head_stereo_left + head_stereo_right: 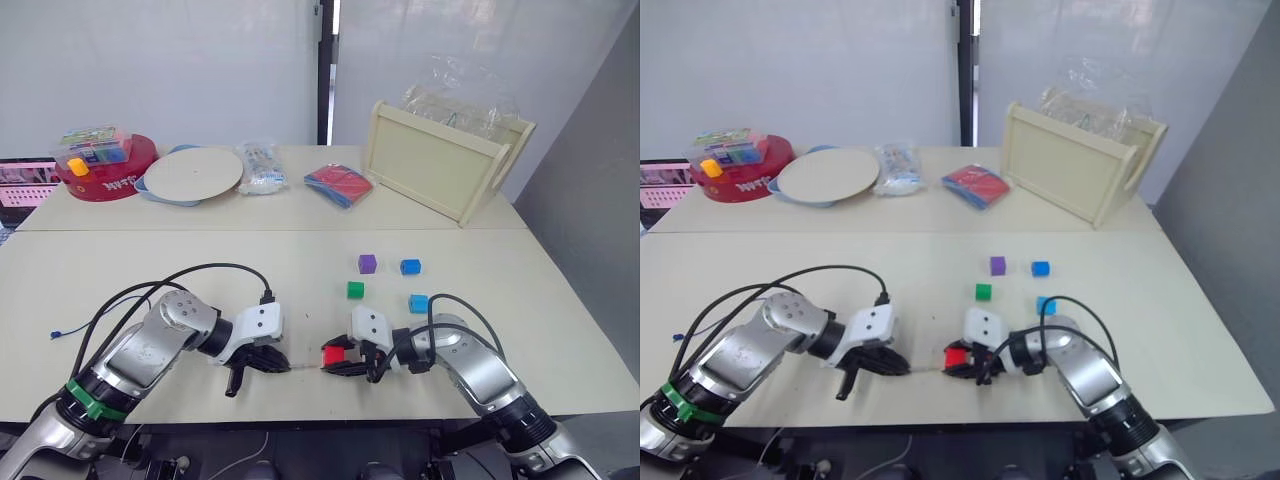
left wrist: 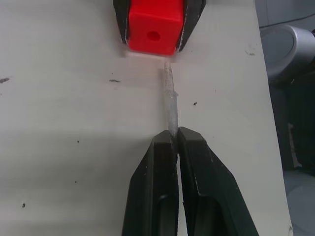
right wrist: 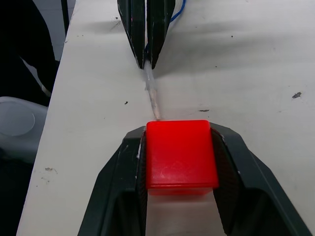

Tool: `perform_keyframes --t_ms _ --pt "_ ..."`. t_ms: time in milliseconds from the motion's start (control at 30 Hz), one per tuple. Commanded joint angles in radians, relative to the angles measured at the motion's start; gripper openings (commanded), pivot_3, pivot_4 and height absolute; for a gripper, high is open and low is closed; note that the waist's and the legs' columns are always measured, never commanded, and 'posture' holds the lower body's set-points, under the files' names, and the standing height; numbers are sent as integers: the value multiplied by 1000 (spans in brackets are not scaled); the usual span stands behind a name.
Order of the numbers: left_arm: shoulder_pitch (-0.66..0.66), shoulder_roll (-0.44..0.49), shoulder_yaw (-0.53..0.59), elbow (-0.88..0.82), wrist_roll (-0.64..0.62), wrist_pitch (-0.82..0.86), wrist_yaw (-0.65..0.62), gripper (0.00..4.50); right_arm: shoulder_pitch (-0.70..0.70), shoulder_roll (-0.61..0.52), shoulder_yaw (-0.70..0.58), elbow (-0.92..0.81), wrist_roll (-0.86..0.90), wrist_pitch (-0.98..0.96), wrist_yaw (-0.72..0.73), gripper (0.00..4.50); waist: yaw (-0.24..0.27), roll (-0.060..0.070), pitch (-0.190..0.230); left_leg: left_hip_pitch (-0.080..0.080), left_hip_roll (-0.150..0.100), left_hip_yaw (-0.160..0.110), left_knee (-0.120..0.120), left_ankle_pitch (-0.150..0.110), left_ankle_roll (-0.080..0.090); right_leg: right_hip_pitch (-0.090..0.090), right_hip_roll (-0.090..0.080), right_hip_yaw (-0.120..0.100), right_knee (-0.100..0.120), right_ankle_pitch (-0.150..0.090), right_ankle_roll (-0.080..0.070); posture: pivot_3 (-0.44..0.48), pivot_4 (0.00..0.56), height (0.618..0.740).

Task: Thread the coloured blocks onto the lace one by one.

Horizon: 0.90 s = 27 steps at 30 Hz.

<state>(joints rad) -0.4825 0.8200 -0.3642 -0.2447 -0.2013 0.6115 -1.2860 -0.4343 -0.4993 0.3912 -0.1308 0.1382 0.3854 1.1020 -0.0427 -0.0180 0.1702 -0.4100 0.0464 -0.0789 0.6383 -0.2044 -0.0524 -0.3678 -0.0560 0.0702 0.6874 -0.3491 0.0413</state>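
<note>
My left gripper point(image 2: 174, 135) is shut on the lace's pale stiff tip point(image 2: 170, 98), which points at the holed face of the red block point(image 2: 153, 27). The tip's end lies just short of that block, slightly below the hole. My right gripper point(image 3: 178, 132) is shut on the red block point(image 3: 181, 152), low over the table near its front edge. A purple block point(image 1: 367, 263), a blue block point(image 1: 410, 267), a green block point(image 1: 355, 289) and a second blue block point(image 1: 418, 303) lie loose behind my right gripper. A blue end of the lace point(image 1: 58, 334) lies at the far left.
At the back of the table stand a round red tub point(image 1: 105, 170), a white plate point(image 1: 195, 172), a clear packet point(image 1: 260, 165), a red and blue pouch point(image 1: 338, 183) and a wooden tray point(image 1: 445, 160) with a plastic bag in it.
</note>
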Motion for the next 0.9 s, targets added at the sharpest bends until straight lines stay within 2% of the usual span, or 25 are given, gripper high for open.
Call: perform_keyframes --t_ms 33,500,900 --pt "-25 -5 0 -2 7 -13 6 0 0 -5 9 -23 -6 9 -7 1189 0 0 0 0 0 0 0 0 0 0 0 0 0 0 0 0 150 740" --pt "-34 -48 -11 -2 3 -4 24 0 8 -8 21 -51 -2 35 -12 1189 0 0 0 0 0 0 0 0 0 0 0 0 0 0 0 0 150 740" --pt "-80 -143 -15 -7 -23 33 54 0 23 0 36 -84 4 68 -30 1189 0 0 0 0 0 0 0 0 0 0 0 0 0 0 0 0 150 740"
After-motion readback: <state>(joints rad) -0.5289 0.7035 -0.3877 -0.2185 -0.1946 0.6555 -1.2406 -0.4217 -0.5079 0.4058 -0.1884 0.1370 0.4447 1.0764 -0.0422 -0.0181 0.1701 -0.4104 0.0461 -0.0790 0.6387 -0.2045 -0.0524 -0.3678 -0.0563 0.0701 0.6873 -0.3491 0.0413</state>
